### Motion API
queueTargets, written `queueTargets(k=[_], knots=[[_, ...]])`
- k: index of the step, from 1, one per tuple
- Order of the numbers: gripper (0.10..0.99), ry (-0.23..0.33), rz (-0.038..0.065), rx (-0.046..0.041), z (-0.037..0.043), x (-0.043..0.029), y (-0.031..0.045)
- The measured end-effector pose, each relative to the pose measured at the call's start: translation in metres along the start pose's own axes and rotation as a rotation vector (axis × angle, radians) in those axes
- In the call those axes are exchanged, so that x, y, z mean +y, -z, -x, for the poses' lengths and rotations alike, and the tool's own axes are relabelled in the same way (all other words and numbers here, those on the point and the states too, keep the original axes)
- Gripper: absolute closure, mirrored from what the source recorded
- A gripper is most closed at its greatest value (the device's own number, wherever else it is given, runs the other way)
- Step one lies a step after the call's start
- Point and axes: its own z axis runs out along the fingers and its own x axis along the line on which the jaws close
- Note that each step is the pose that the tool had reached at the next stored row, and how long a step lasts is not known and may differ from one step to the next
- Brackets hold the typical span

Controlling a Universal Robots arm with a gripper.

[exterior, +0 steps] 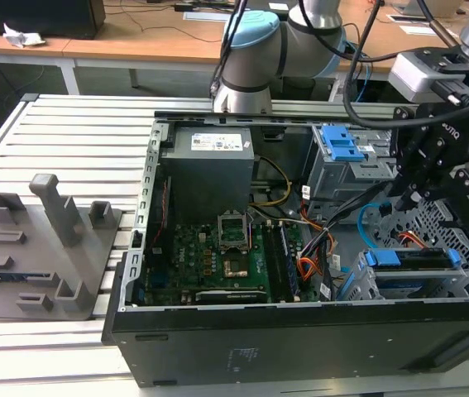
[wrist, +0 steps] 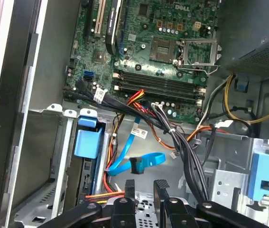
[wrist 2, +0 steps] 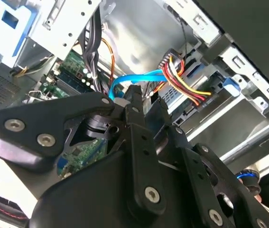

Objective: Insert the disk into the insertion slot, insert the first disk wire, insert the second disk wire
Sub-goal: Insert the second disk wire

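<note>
Our jaws stand apart, nothing between them, inside the open computer case point(exterior: 300, 343) near its edge on the exterior view's right. Nearest to them we see a flat blue wire point(wrist: 151, 159), whose dark plug lies loose on the case floor just beyond the fingertips point(wrist: 130, 186), touching neither fingertip. Beside that, the disk point(wrist: 87, 141) sits in the insertion slot point(exterior: 358, 287), the low grey cage in the case's near corner on the exterior view's right, its blue carrier frame in plain sight. Orange wires point(wrist: 105, 194) run along the case floor beside the disk, and a red, yellow and black bundle point(wrist 2: 187, 81) reaches toward its end, but we cannot tell whether any of them is plugged in. On the other side of the jaws stands the taller cage point(exterior: 340, 153) with blue latch tabs, against the case's far edge. Further out lie the green motherboard point(exterior: 226, 252) in the middle and the grey power supply point(exterior: 209, 165) at the far edge. The case rests on a slatted metal table point(exterior: 69, 116), and a grey fixture plate point(exterior: 44, 248) lies just beside it, toward the table's edge on the exterior view's left.
</note>
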Motion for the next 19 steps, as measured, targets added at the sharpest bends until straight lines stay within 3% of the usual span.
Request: queueTargets(k=[7,16,19], knots=[[0.784,0.044,-0.003,0.0106,-0.0007,0.0123,-0.0004],[0.784,0.095,0.0,0.0266,-0.0009,0.0176,-0.0022],[0.784,0.102,0.001,0.0293,-0.0007,0.023,-0.0039]])
